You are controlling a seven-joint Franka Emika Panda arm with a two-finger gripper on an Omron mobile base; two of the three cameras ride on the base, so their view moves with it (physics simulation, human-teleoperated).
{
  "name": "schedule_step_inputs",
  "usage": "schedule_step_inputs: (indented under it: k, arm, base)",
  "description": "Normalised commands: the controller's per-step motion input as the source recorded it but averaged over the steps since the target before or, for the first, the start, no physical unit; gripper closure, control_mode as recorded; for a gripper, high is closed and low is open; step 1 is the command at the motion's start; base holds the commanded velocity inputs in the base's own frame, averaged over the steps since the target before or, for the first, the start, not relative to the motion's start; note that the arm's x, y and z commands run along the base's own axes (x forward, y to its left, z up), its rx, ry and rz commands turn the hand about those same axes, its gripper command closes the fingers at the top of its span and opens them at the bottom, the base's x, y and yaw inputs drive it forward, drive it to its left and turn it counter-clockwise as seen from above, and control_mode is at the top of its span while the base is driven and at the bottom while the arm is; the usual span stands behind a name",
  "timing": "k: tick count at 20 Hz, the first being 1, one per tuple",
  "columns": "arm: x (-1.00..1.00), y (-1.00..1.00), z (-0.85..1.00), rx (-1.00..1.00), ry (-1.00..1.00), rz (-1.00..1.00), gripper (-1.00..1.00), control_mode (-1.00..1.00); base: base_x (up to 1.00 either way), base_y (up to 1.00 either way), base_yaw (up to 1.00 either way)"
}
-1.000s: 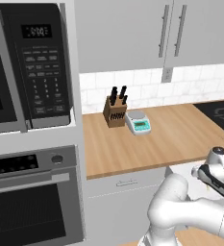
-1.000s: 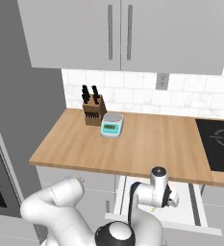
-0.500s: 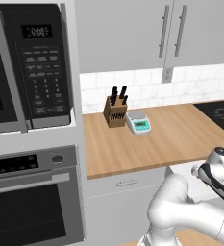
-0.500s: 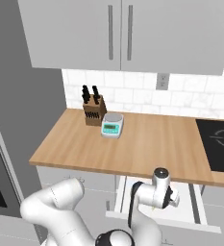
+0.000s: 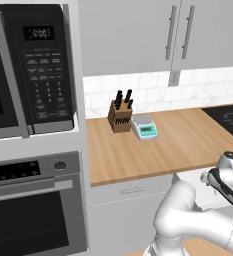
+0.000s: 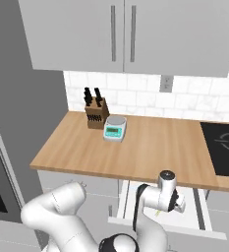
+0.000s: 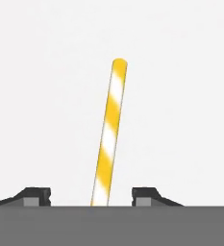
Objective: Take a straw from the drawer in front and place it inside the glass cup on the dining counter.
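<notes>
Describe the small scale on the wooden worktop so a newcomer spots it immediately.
Start at the light-wood worktop under the grey wall cabinets. Near its back left stands a brown knife block; right beside it sits the white kitchen scale, low and flat, with a teal display panel.

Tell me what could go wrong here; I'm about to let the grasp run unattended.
The straw lies between the gripper fingertips but a little nearer the right one and slightly tilted, so closing might nudge or roll it instead of pinching it. The arm is reaching down into the open drawer, so lifting out could clip the worktop edge.
</notes>
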Motion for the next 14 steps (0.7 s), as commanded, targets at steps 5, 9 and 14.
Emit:
schedule_step_inputs:
  k: [5, 9, 14]
  arm:
    - [-0.57, -0.2, -0.64, 0.04, 0.07, -0.1, 1.0, -1.0]
    - [-0.95, -0.36, -0.44, 0.12, 0.0, -0.15, 1.0, -1.0]
    - [-0.98, -0.46, -0.44, 0.13, 0.0, -0.21, 1.0, -1.0]
  base:
    - [0.0, 0.0, 0.0]
    - [0.0, 0.0, 0.0]
    - [0.0, 0.0, 0.0]
